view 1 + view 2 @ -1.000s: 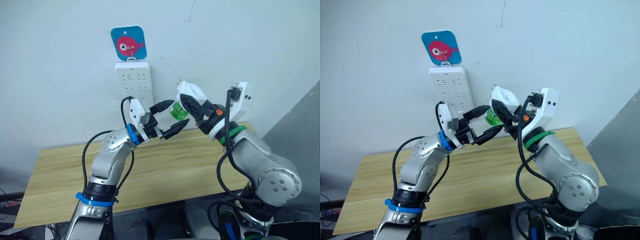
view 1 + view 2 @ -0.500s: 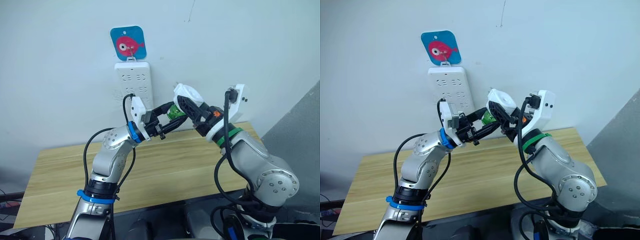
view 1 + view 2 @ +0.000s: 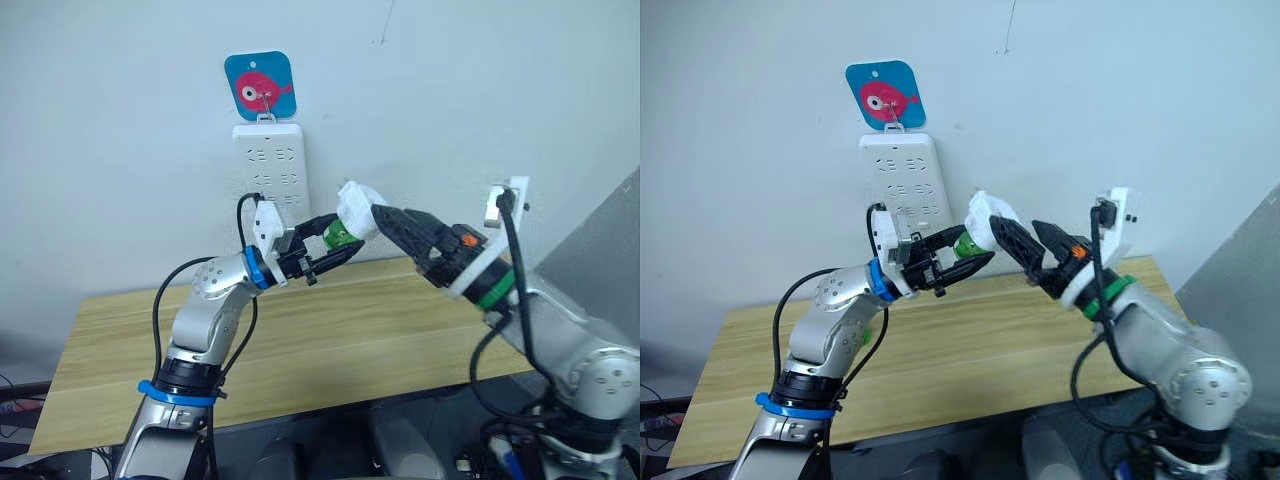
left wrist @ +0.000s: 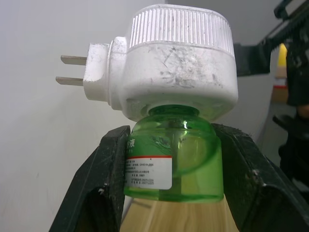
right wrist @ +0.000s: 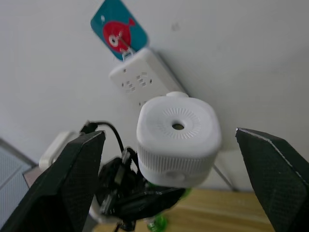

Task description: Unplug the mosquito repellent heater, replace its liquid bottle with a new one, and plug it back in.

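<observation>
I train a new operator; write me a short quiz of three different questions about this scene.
1. True or false: the mosquito repellent heater is plugged into the power strip.
2. What does the left gripper hold?
A. the green bottle
B. a cable
C. the fish sticker
3. Fill in: the right gripper is ____, its fingers spread just short of the heater.

Key: 1 false, its prongs are bare in the air; 2 A; 3 open.

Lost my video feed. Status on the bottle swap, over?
Left tool shut on green bottle. Right tool open, just short of heater, not gripping. Heater unplugged, bottle still attached. Nothing in the way.
</observation>
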`<state>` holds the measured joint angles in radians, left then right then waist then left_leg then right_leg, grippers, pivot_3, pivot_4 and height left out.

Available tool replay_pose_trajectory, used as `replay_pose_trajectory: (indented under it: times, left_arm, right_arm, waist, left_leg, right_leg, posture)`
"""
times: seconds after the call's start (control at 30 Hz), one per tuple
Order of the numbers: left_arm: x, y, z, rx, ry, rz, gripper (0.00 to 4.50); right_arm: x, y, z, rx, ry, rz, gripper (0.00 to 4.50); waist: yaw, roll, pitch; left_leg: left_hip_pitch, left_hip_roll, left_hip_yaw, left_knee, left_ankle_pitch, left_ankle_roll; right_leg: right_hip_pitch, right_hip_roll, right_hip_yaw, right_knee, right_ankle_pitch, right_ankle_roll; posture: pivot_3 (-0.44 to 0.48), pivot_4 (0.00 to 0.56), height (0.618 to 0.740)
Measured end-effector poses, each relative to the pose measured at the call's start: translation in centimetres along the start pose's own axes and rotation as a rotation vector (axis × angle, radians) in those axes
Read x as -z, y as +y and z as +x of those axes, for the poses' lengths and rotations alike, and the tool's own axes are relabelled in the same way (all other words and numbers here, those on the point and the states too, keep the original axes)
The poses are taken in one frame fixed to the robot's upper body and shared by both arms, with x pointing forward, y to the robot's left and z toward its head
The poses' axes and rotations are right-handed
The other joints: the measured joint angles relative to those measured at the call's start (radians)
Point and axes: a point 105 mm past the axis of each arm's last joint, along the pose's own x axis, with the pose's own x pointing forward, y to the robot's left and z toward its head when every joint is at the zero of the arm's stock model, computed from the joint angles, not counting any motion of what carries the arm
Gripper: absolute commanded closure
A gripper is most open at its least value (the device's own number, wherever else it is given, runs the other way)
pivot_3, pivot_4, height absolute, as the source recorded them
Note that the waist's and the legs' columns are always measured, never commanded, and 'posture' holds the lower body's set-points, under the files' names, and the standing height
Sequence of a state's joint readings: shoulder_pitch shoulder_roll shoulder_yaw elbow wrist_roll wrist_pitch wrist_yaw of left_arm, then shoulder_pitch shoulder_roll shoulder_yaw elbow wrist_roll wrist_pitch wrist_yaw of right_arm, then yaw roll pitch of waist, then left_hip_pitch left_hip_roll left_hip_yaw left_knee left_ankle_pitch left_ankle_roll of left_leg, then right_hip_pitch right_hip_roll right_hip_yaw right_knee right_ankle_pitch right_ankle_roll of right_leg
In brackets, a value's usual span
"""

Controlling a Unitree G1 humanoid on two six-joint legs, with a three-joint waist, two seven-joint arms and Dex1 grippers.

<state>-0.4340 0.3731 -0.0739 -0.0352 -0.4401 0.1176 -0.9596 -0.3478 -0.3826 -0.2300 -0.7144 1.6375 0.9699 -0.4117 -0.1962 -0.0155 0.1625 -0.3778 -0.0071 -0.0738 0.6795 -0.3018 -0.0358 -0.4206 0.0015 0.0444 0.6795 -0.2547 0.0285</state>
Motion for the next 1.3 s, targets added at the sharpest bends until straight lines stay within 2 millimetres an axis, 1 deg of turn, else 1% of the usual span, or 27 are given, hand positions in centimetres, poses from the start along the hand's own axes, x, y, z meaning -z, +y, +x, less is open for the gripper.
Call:
replay_pose_trajectory:
  times: [0.07,0.1,0.13,0.17,0.23,0.33,0.43,0.53,0.8,1.0,1.1,1.17,1.3]
  left_arm:
    - [0.4,-0.3,-0.6,0.062,0.048,0.053,2.21]
    - [0.8,-0.6,-1.1,0.123,0.095,0.107,2.21]
    - [1.1,-0.8,-1.5,0.163,0.126,0.143,2.21]
    - [1.3,-0.8,-1.6,0.180,0.140,0.163,2.21]
    - [1.3,-1.1,-1.5,0.240,0.151,0.222,2.21]
    - [1.1,-1.4,-1.5,0.297,0.156,0.286,2.21]
    - [1.0,-1.9,-1.6,0.341,0.151,0.318,2.21]
    - [0.8,-2.7,-1.4,0.387,0.139,0.356,2.21]
    - [0.5,-3.6,-1.1,0.421,0.134,0.387,2.21]
    - [0.4,-3.8,-0.9,0.427,0.140,0.408,2.21]
    - [0.1,-3.8,-0.7,0.421,0.134,0.414,2.21]
    - [0.0,-3.8,-0.7,0.419,0.135,0.416,2.21]
    - [0.0,-3.8,-0.9,0.418,0.145,0.411,2.21]
  right_arm:
    - [0.4,-0.8,-1.0,-0.007,0.104,0.000,0.00]
    - [0.6,-1.6,-1.6,-0.006,0.196,0.010,0.00]
    - [0.5,-2.2,-2.0,0.002,0.244,0.020,0.00]
    - [0.6,-2.4,-2.1,0.003,0.272,0.028,0.00]
    - [1.5,-2.6,-2.4,-0.027,0.360,0.050,0.00]
    - [1.9,-2.3,-2.3,-0.081,0.405,0.071,0.00]
    - [2.0,-1.9,-1.7,-0.132,0.433,0.081,0.00]
    - [2.9,-1.8,-1.2,-0.147,0.473,0.106,0.00]
    - [4.1,-1.4,-0.6,-0.172,0.526,0.120,0.00]
    - [4.5,-0.5,0.2,-0.205,0.540,0.117,0.00]
    - [4.8,-0.4,0.3,-0.215,0.548,0.128,0.57]
    - [4.9,-0.6,0.3,-0.200,0.549,0.131,1.25]
    - [5.0,-0.7,0.4,-0.195,0.549,0.135,1.31]
  waist:
    - [0.002,0.000,0.000]
    - [0.002,0.000,0.001]
    - [0.002,0.000,0.001]
    - [0.002,0.000,0.001]
    - [0.005,-0.001,0.001]
    - [0.005,-0.001,0.001]
    - [0.007,-0.001,0.001]
    - [0.013,-0.001,0.001]
    - [0.035,-0.001,0.001]
    - [0.036,-0.001,0.002]
    - [0.037,-0.001,0.002]
    - [0.037,-0.001,0.002]
    - [0.037,-0.001,0.002]
  left_leg:
    - [0.000,0.000,0.001,0.000,0.000,0.000]
    - [0.000,0.000,0.004,0.000,0.000,0.000]
    - [0.000,0.000,0.006,0.000,0.001,0.001]
    - [0.000,0.000,0.008,0.000,0.001,0.001]
    - [0.000,0.001,0.010,0.000,0.001,0.002]
    - [0.000,0.002,0.011,0.000,0.001,0.002]
    - [0.000,0.004,0.012,0.000,0.001,0.002]
    - [-0.001,0.005,0.011,0.000,0.001,0.002]
    - [0.000,0.004,0.014,0.000,0.001,0.002]
    - [0.001,0.005,0.014,0.000,0.001,0.002]
    - [0.001,0.005,0.015,0.000,0.000,0.003]
    - [0.001,0.005,0.015,0.000,0.000,0.003]
    - [0.001,0.005,0.015,0.000,0.000,0.003]
  right_leg:
    - [0.000,0.001,0.001,0.000,0.000,0.000]
    - [0.000,0.001,0.001,0.000,0.000,0.000]
    - [0.001,0.002,0.002,-0.001,-0.001,0.001]
    - [0.001,0.003,0.002,-0.001,-0.001,0.002]
    - [0.001,0.006,0.003,-0.001,-0.003,0.004]
    - [0.001,0.007,0.006,-0.001,-0.003,0.004]
    - [0.001,0.008,0.007,-0.001,-0.003,0.004]
    - [0.000,0.007,0.007,-0.001,-0.003,0.004]
    - [0.000,0.007,0.013,-0.002,-0.003,0.005]
    - [-0.001,0.007,0.016,-0.001,-0.003,0.005]
    - [-0.001,0.007,0.016,-0.002,-0.003,0.005]
    - [-0.001,0.007,0.016,-0.002,-0.003,0.005]
    - [-0.001,0.007,0.017,-0.001,-0.003,0.005]
  posture:
    - [-0.224,0.140,0.740]
    - [-0.224,0.142,0.740]
    - [-0.224,0.142,0.740]
    - [-0.220,0.145,0.740]
    - [-0.215,0.148,0.740]
    - [-0.210,0.151,0.740]
    - [-0.210,0.151,0.740]
    - [-0.201,0.151,0.740]
    - [-0.194,0.147,0.740]
    - [-0.192,0.146,0.740]
    - [-0.189,0.146,0.740]
    - [-0.188,0.145,0.740]
    - [-0.186,0.144,0.740]
